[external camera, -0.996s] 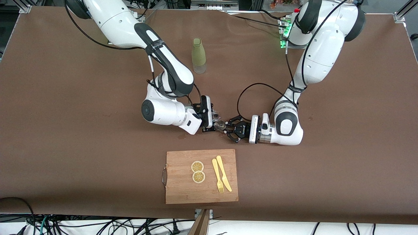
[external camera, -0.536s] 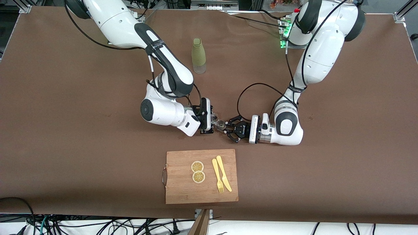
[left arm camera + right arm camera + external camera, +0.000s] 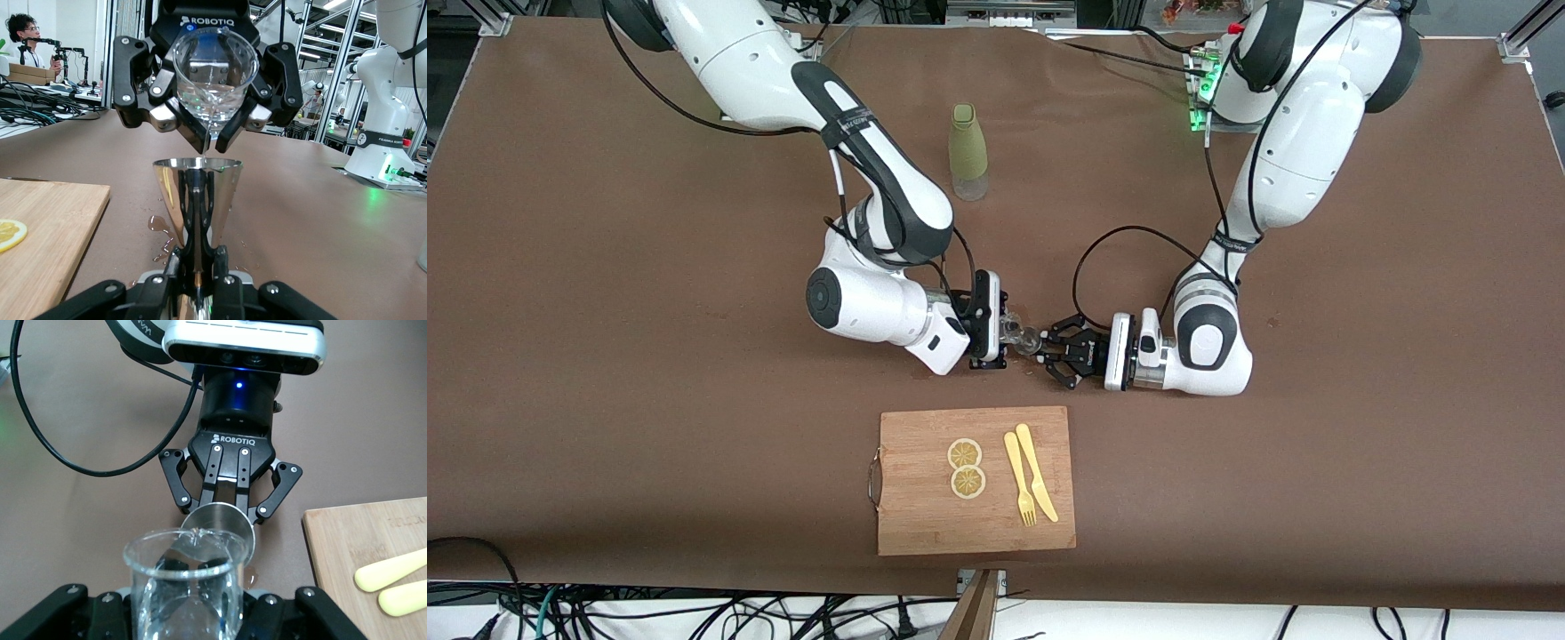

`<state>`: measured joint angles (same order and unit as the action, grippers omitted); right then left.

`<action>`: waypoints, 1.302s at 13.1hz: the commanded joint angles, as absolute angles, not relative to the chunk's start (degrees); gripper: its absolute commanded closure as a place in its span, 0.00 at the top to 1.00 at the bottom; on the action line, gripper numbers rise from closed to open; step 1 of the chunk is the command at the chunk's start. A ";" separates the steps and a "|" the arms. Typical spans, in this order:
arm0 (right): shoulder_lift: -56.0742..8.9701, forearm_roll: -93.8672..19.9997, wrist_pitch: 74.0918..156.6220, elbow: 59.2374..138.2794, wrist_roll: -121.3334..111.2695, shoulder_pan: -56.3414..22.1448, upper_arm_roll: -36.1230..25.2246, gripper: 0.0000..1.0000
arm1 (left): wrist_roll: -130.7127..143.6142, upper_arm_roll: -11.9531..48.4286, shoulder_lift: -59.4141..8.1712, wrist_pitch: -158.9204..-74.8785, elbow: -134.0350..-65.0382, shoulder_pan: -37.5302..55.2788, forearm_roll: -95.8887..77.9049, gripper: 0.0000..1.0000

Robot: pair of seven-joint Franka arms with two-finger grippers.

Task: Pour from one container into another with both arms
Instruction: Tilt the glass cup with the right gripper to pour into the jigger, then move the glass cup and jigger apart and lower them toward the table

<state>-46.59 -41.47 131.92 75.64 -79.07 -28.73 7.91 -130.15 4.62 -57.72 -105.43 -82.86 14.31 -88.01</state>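
Two tools meet mid-surface: right tool (image 3: 1009, 333) clamps tilted glass beaker (image 3: 215, 70), now shifted slightly toward right arm's end; left tool (image 3: 1049, 349) grips steel cup (image 3: 196, 193); stream barely visible

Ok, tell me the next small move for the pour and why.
Probably keep the right gripper tilting its glass beaker a little more. A thin stream is falling into the metal cup held by the left gripper, liquid remains in the beaker, and spilled drops on the table argue for going slowly.
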 commanded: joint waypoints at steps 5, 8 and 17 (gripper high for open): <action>-45.79 -52.35 133.68 76.46 -82.68 -28.48 8.09 0.00 | -132.19 4.83 -57.66 -105.21 -82.35 14.24 -87.01 0.00; -45.62 -62.99 133.16 77.60 -91.73 -27.95 8.09 0.00 | -132.28 4.83 -57.66 -105.21 -82.35 14.15 -87.01 0.00; -45.35 -65.83 105.95 78.83 -108.96 -11.19 8.00 0.00 | -136.49 0.36 -56.95 -90.90 -83.06 5.20 -84.74 0.00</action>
